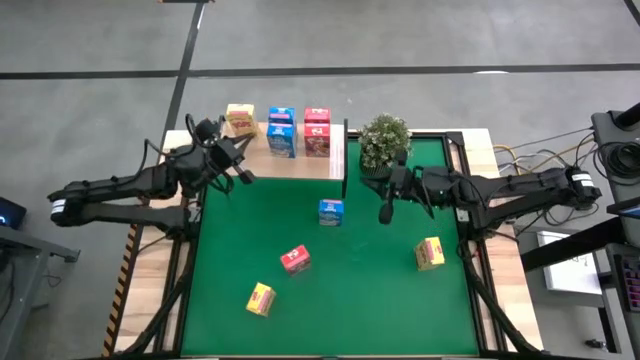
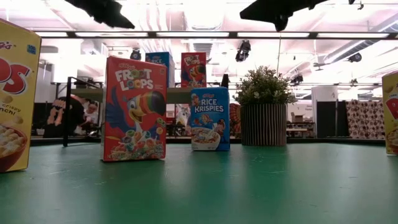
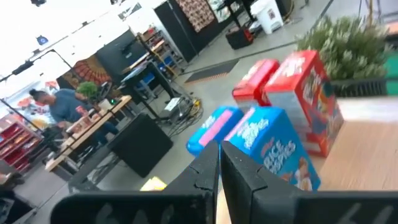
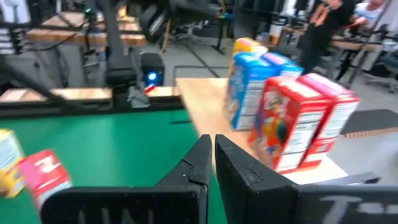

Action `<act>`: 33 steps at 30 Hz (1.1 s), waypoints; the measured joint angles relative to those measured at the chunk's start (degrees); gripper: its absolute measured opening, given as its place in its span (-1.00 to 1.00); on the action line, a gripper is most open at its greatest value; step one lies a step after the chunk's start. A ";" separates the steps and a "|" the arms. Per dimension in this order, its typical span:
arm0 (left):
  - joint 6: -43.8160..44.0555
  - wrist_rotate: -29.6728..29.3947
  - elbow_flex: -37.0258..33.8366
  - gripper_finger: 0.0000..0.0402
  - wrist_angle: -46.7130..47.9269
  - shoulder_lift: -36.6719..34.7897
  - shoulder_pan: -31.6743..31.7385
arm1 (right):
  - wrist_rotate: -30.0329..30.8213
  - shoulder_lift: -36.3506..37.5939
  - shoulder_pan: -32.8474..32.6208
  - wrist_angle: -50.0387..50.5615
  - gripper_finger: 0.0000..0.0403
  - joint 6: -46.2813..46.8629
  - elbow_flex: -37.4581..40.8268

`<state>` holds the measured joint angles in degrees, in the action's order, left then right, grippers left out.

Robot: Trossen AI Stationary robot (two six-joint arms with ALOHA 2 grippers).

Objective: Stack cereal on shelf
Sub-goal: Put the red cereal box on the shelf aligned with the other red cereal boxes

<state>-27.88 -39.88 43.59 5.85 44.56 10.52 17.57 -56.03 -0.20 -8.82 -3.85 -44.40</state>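
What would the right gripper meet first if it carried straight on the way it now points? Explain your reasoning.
The right gripper, shut and empty, aims over the green mat at the shelf. Probably it would first meet the red cereal boxes there, though depth is uncertain.

i work in a big open lab or workshop hall: grey concrete floor [image 1: 420, 35] around my green table mat [image 1: 380, 290], long ceiling light strips [image 2: 205, 34], cluttered wooden workbenches [image 3: 93, 127] where a seated person [image 3: 59, 106] works, black cables [image 1: 545, 155] trailing beside the table.
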 joint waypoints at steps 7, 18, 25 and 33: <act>2.29 0.94 -4.37 -1.00 -0.16 -2.53 0.20 | -2.98 0.00 5.54 1.95 -0.94 0.81 -2.75; 18.29 30.34 -8.12 -1.00 0.04 -5.00 -0.28 | -3.00 0.00 5.76 4.81 -0.94 -0.15 -3.11; 30.42 39.82 -7.08 -1.00 -4.11 -1.46 -5.11 | -3.00 0.00 5.76 4.39 -0.94 -3.88 -3.11; 51.75 39.88 0.94 -1.00 4.29 5.84 -14.11 | -2.98 -2.92 5.85 4.19 -0.94 -9.79 -1.82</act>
<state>23.87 0.01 44.52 10.14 50.39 -3.59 14.58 -58.95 5.65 -4.62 -13.63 -46.22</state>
